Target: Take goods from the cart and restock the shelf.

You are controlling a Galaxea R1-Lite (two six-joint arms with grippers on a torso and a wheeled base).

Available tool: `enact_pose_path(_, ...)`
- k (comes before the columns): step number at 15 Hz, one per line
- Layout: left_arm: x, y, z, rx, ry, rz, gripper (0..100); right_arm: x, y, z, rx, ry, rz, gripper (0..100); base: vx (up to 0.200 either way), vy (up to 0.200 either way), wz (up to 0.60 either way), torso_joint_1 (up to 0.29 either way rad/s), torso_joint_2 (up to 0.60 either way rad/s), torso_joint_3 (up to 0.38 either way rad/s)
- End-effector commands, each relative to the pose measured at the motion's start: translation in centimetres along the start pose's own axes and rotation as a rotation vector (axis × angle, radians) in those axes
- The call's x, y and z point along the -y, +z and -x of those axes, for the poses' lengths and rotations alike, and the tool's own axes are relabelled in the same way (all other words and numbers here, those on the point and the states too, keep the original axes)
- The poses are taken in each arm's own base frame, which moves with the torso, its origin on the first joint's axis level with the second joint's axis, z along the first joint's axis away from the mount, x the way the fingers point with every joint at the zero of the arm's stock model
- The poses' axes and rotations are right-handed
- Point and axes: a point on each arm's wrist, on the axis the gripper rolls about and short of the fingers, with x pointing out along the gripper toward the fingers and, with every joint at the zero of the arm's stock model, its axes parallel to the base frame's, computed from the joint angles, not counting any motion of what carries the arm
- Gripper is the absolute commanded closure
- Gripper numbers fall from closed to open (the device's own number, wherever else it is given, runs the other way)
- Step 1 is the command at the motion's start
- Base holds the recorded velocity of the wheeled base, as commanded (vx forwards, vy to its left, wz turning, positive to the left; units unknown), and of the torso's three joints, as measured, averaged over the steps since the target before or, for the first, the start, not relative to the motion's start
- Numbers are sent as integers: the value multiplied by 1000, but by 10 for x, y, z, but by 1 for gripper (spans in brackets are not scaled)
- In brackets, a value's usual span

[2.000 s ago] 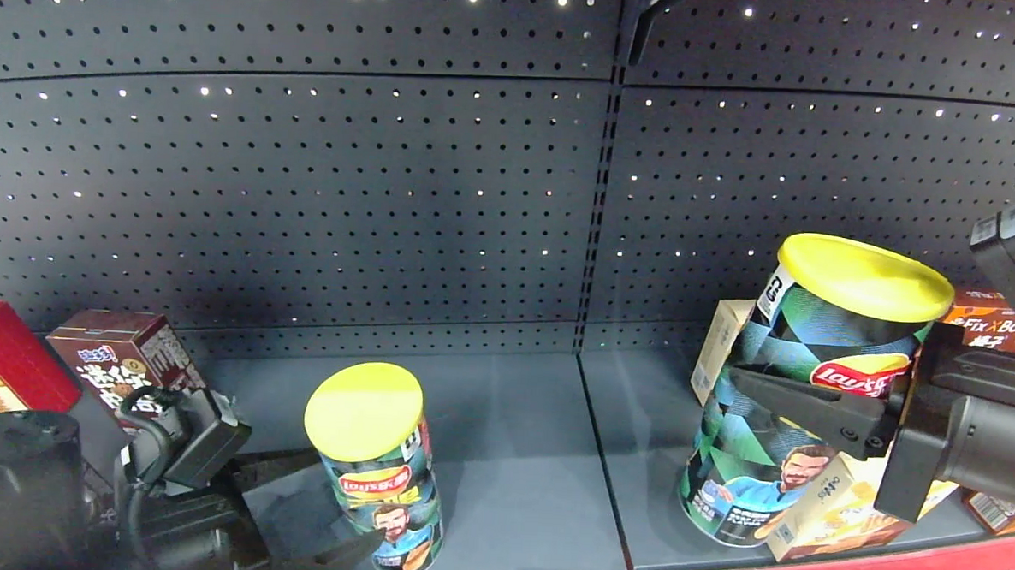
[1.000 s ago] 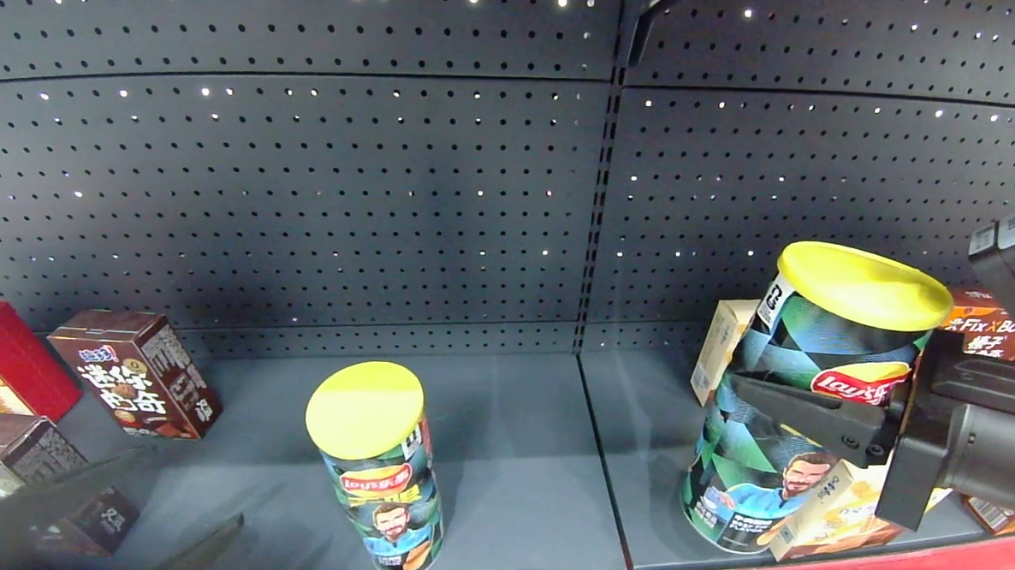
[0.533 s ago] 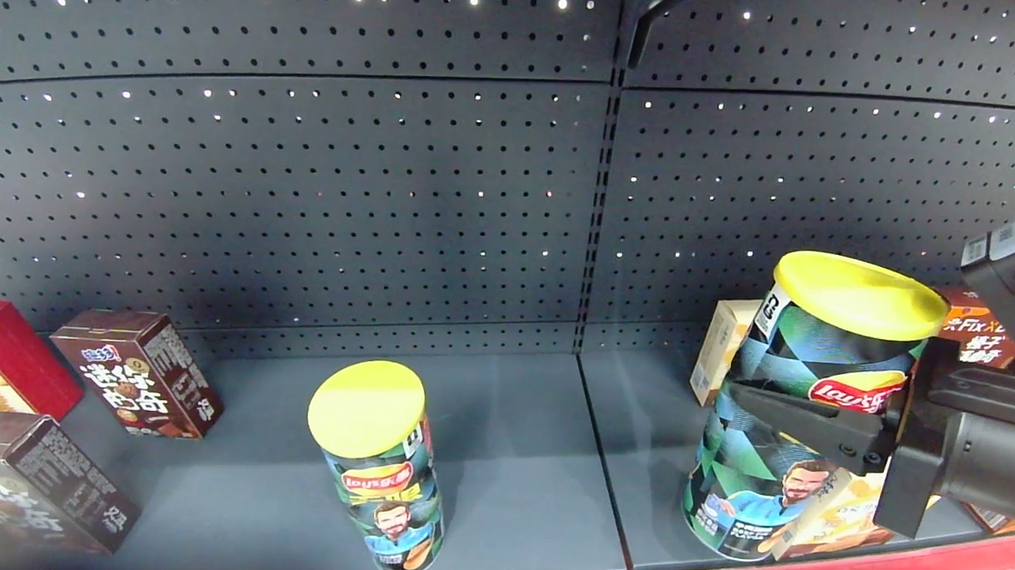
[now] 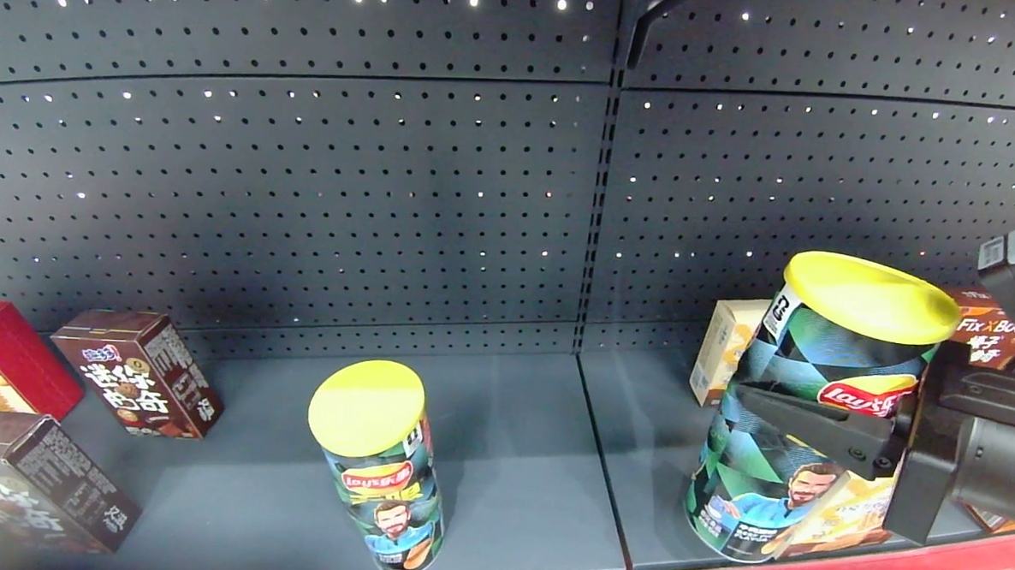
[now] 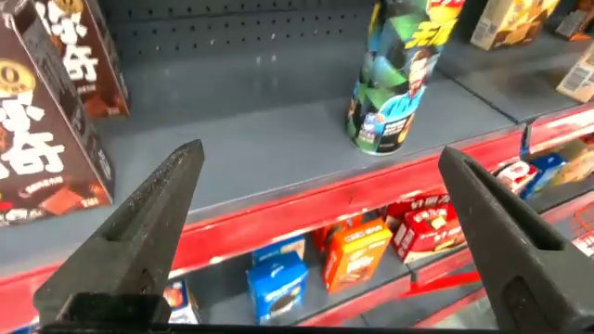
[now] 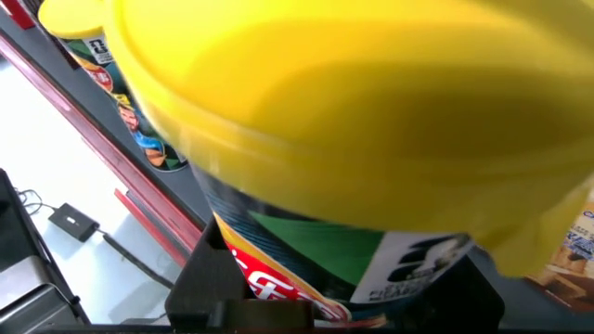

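Right hand (image 4: 798,400) clamped round the mid-body of a tilted chip can (image 4: 839,334) at the shelf's (image 4: 517,457) right front edge. The tube is likely light, stiff and smooth-walled, so it is best held mid-body, clear of the lid. Left hand (image 5: 320,158) has its jaws apart before the front edge. The far finger is hidden, and a box (image 4: 848,518) stands beside the can's base.

Right arm comes in level from the right; right tool (image 4: 810,410) clamped on chip can (image 4: 822,350), jaws on its sides. left tool (image 5: 320,162) jaws spread wide.
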Motion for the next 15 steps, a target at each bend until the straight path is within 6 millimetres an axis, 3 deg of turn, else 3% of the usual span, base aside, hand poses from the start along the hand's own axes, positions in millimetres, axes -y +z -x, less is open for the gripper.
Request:
enact_pose_path(1, 0, 0, 1, 16, -4, -13, 0, 0, 2, -4, 3, 14, 1, 100, 0, 0, 0, 0, 0, 0)
enact_pose_path(3, -1, -1, 1, 15, 49, -47, 0, 1, 8, -10, 27, 20, 5, 100, 0, 0, 0, 0, 0, 0)
enact_pose_path(8, -9, -4, 3, -9, 398, -78, 0, 2, 20, -29, 45, 30, 9, 100, 0, 0, 0, 0, 0, 0)
enact_pose_path(12, -8, -6, 3, -27, 375, -55, 0, 0, 22, -47, 42, 47, 10, 100, 0, 0, 0, 0, 0, 0)
enact_pose_path(15, -8, -6, 3, -26, 369, -46, 0, 1, 28, -74, 56, 50, 12, 100, 0, 0, 0, 0, 0, 0)
